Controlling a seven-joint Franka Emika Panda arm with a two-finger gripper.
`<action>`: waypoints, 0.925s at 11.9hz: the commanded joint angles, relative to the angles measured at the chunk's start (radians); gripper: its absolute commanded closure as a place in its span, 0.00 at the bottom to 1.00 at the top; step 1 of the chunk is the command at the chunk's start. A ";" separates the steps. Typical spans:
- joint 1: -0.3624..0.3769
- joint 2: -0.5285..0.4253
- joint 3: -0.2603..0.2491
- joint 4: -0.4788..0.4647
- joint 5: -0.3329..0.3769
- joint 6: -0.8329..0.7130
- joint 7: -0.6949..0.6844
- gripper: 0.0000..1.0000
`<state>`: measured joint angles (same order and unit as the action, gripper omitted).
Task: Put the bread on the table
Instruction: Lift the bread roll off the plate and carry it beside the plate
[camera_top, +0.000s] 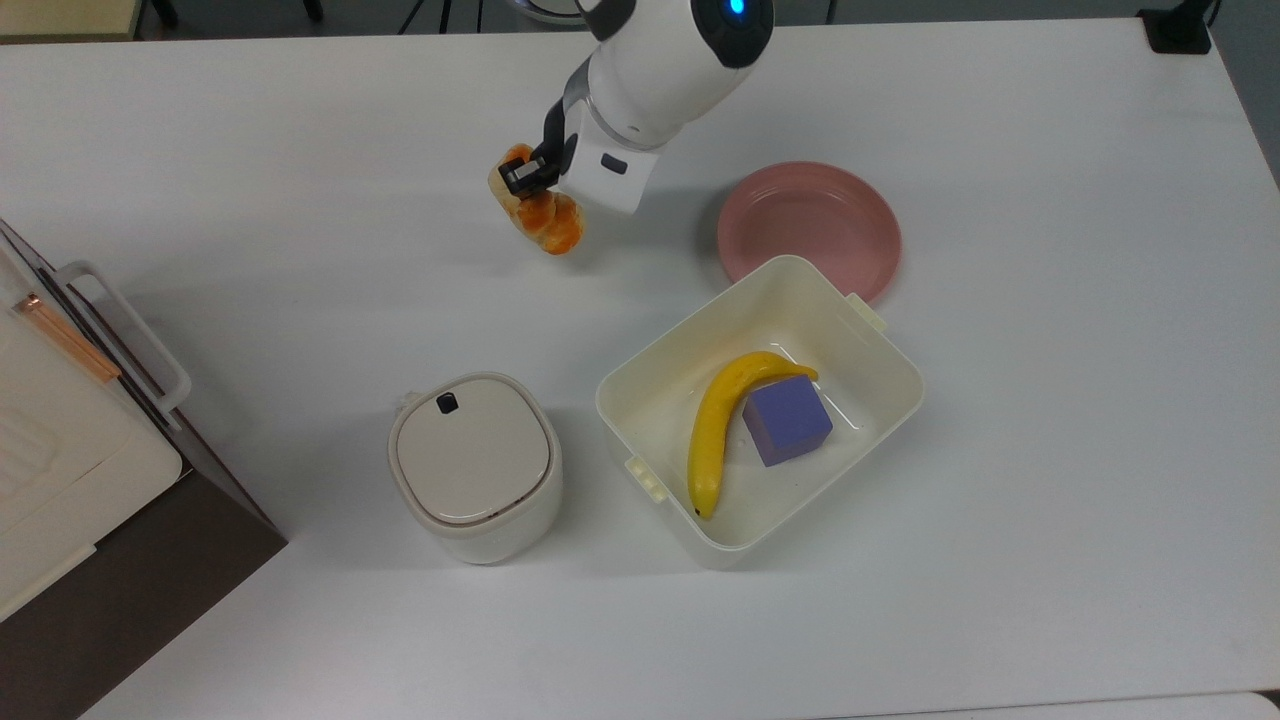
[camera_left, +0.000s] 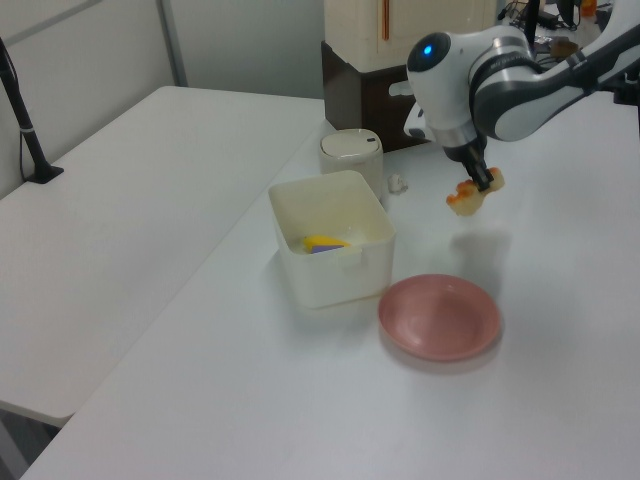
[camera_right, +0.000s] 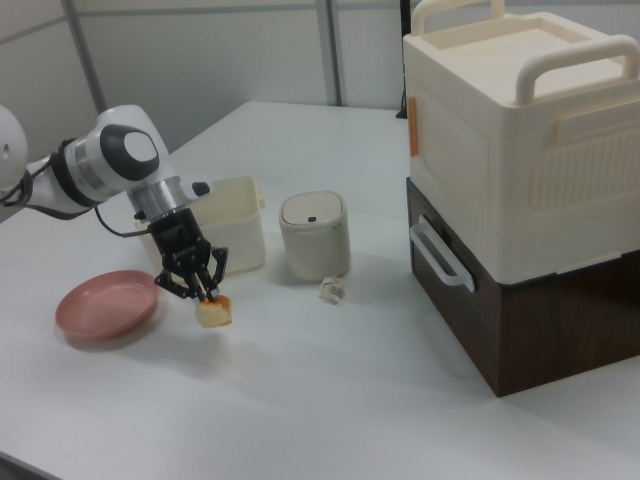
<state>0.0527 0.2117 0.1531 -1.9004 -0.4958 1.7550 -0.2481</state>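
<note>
The bread (camera_top: 540, 215) (camera_left: 466, 199) (camera_right: 213, 312), a bumpy roll with an orange-brown top and pale sides, hangs above the white table (camera_top: 300, 150) (camera_left: 560, 400) (camera_right: 330, 400). My gripper (camera_top: 522, 178) (camera_left: 488, 181) (camera_right: 200, 283) is shut on it. In the top view the bread is well to the left of the pink plate (camera_top: 810, 230). In the right view it hangs a little above the tabletop, to the right of the pink plate (camera_right: 106, 303). The left view has it beyond the pink plate (camera_left: 440, 317), its shadow on the table beneath.
A cream tub (camera_top: 880, 350) (camera_left: 330, 265) holding a banana (camera_top: 715, 425) and a purple cube (camera_top: 787, 420) stands next to the plate. A lidded cream pot (camera_top: 475, 465) (camera_right: 315, 235) and a large cream-and-brown box (camera_top: 60, 450) (camera_right: 520, 190) sit at the top view's left.
</note>
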 joint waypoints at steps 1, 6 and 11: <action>0.018 0.023 0.005 -0.029 -0.038 -0.009 -0.002 1.00; 0.016 0.043 0.005 -0.017 -0.049 -0.014 -0.002 0.47; 0.010 0.032 0.005 0.056 -0.040 -0.046 -0.017 0.00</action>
<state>0.0599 0.2625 0.1595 -1.8839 -0.5298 1.7550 -0.2480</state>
